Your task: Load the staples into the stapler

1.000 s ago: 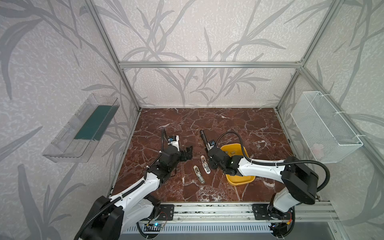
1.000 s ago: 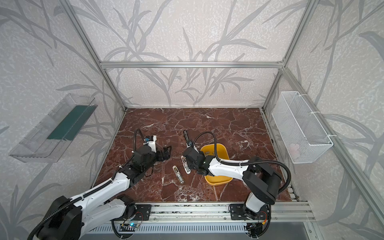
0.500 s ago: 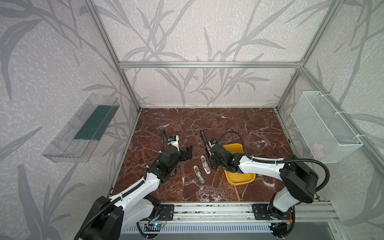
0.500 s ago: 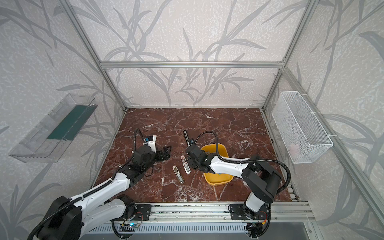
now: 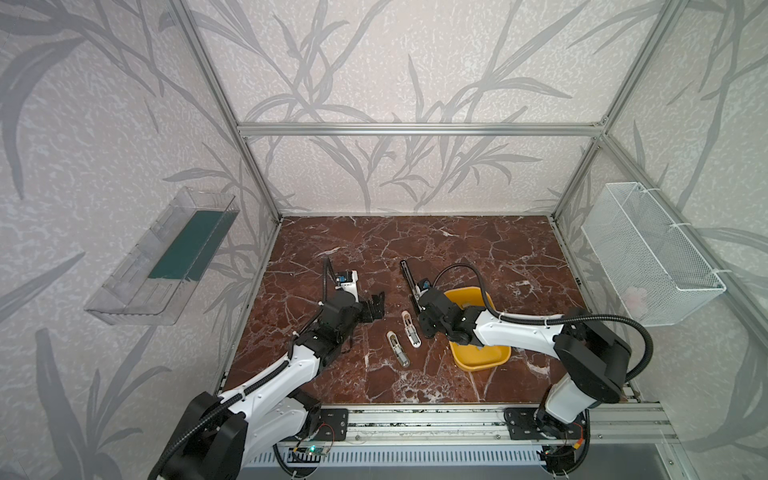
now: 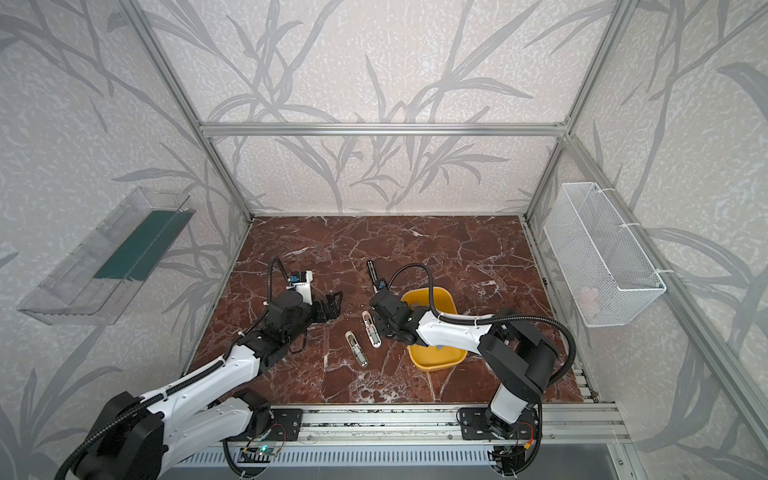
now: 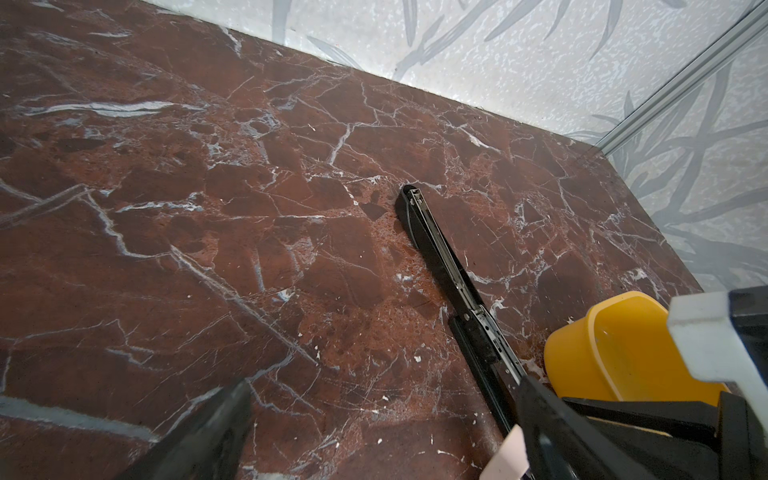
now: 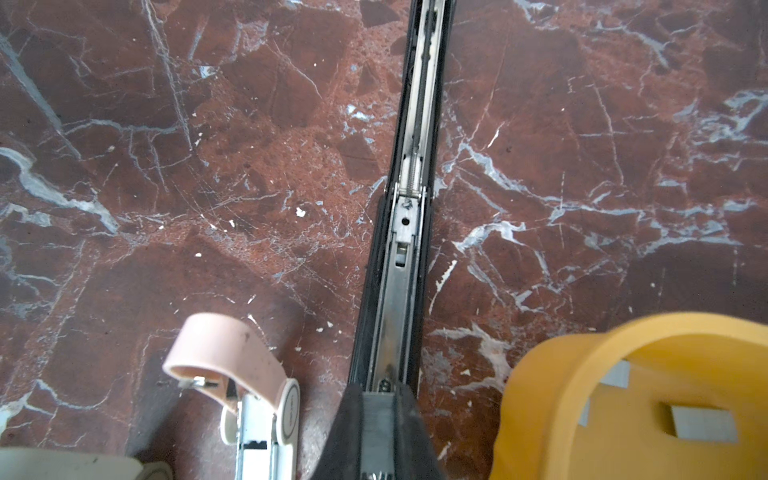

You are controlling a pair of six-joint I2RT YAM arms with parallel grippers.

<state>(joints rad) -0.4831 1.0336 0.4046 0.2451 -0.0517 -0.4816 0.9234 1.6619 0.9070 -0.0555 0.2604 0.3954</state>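
The right gripper (image 5: 417,306) is clamped on a strip of staples at the near end of the black stapler (image 5: 408,278). In a top view the stapler lies folded out flat on the marble table (image 5: 457,249), its long axis running away from the rail and its free tip pointing toward the back wall, leaning slightly left. The yellow bin (image 5: 478,362) sits just right of it, and a pale stapler (image 5: 409,328) and a second pale stapler (image 5: 398,349) lie nearer the rail. The left gripper (image 5: 376,305) hangs spread wide, holding nothing, apart from the black stapler. In both top views the layout agrees: left gripper (image 6: 332,305), black stapler (image 6: 373,272), bin (image 6: 436,361). In the left wrist view the dark fingers (image 7: 216,432) stand far apart over bare marble; beyond them the black stapler (image 7: 440,253) stretches lengthwise, channel up, beside the bin (image 7: 623,353). In the right wrist view the right gripper (image 8: 380,395) pinches a strip of staples over the stapler (image 8: 409,232), which runs straight away from the camera with its metal track facing up. The pale stapler (image 8: 249,374) lies on one side and the bin (image 8: 582,374) on the other, with grey staples (image 8: 702,424) inside it.
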